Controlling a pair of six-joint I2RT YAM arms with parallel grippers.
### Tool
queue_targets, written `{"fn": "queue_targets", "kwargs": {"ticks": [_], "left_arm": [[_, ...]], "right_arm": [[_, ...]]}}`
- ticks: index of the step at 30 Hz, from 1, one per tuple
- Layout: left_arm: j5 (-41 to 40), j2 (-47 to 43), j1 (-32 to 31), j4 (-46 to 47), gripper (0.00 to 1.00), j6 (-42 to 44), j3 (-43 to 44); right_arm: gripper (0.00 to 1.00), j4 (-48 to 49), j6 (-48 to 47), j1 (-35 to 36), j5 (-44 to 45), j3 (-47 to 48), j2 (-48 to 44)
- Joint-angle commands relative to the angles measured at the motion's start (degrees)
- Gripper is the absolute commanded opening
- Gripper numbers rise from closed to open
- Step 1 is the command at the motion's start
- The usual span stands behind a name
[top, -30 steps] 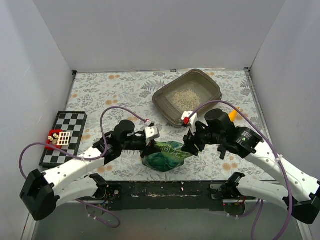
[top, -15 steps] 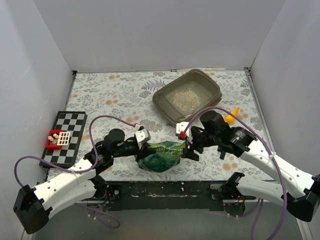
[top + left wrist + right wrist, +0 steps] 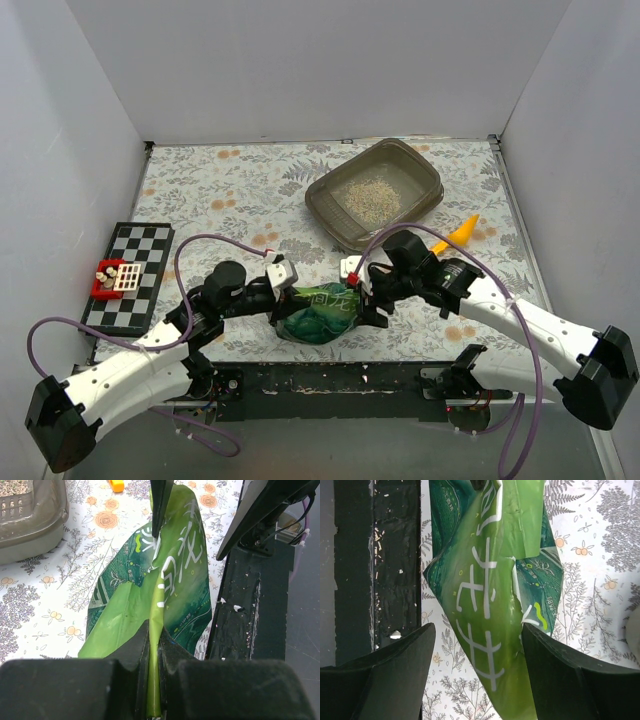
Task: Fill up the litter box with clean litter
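Near edge: my left gripper [image 3: 154,642] clenched on edge of green bag [image 3: 320,313]. Right gripper [image 3: 477,640] released, jaws straddling bag. Bag print: white characters, unreadable to me. Farther back, litter box [image 3: 326,212] holds only thin patch of clean litter [image 3: 372,192]. I judge most pouring left.
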Motion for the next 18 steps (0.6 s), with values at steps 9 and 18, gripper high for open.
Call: {"fn": "queue_targets", "kwargs": {"ticks": [9,18], "left_arm": [[-2.78,-1.77,0.30,2.76,0.00,-0.30,0.12],[-1.65,6.58,1.79,6.45,0.00,7.69,13.03]], "right_arm": [[0.01,-1.47,-1.57,0.32,-1.11,1.72,4.20],[0.01,-14.30,-4.12,0.23,11.98,21.04,5.07]]}}
